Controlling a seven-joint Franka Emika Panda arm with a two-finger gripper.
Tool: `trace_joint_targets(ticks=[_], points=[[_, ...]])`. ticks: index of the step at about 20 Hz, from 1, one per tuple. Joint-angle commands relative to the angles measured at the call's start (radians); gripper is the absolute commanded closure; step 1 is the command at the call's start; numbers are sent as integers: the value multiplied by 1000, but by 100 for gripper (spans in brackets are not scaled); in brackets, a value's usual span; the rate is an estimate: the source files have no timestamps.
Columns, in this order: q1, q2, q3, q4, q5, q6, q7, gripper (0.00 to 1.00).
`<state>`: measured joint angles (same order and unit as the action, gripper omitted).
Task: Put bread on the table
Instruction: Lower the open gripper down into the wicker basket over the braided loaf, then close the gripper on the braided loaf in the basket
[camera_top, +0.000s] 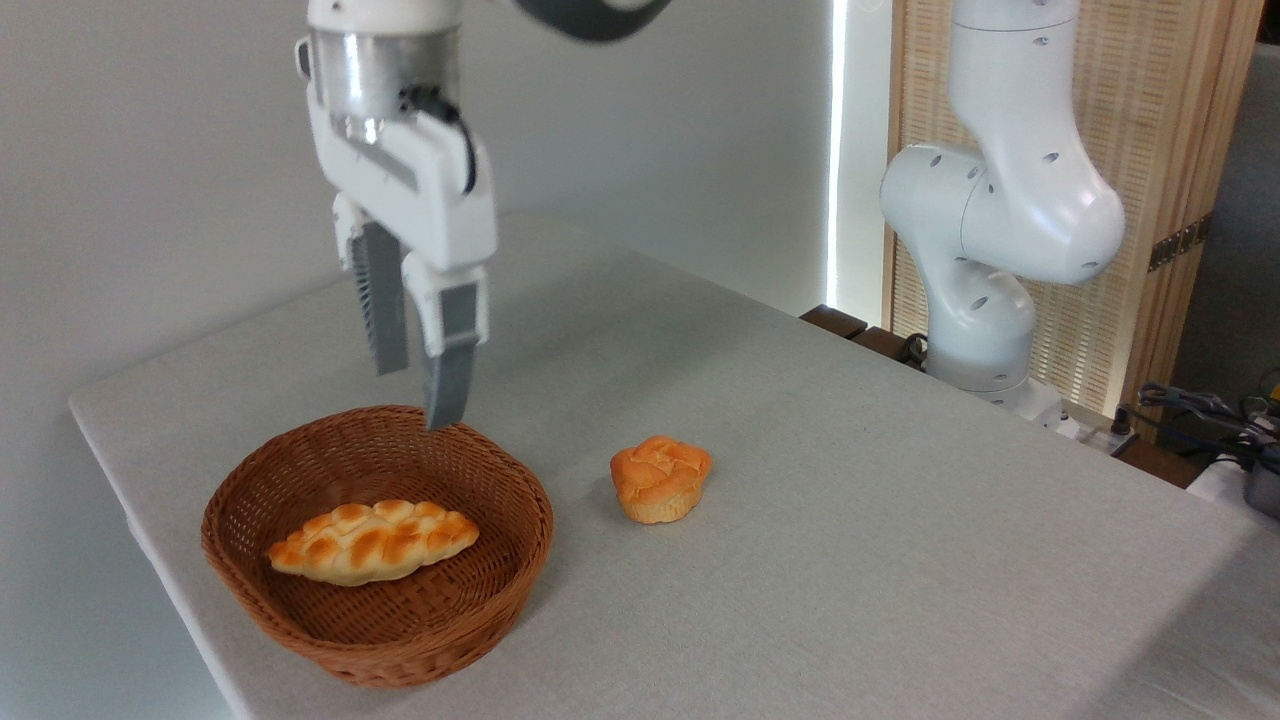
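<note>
Nearest the camera, a round brown woven wicker basket (378, 545) sits on the front left part of the large flat table covered in light grey-beige cloth (850, 500). Inside it lies the elongated braided golden-yellow loaf of bread with browned bumps (373, 541), flat on the basket floor, its long axis running left to right with a slight upward tilt toward the right, one pointed end aimed at the left wall and the other toward the right. Just beside the basket, to its right on the cloth, stands a round orange muffin-shaped bun (660, 478). Above the basket's far rim hangs the white two-finger gripper (420, 390), fingers pointing straight down, spread fully open and holding nothing, clear of the bread. Farther back, at the table's right edge, rises the white jointed arm base (1000, 220).
</note>
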<state>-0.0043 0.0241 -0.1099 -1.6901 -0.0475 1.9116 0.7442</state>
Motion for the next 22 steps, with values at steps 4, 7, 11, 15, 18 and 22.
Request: trace_joint_targets(ticks=[4,7,11,15,18,22], points=[[-9,30,-40,-132,-9,182,-22,0],[-11,39,-42,-181,-18,230,-49,0],[-60,89,-44,-249,-46,418,-103,0],[-71,145,-71,-247,21,480,-100,0],[-69,160,-74,-247,35,504,-95,0],[-69,177,-79,-247,58,507,-95,0]])
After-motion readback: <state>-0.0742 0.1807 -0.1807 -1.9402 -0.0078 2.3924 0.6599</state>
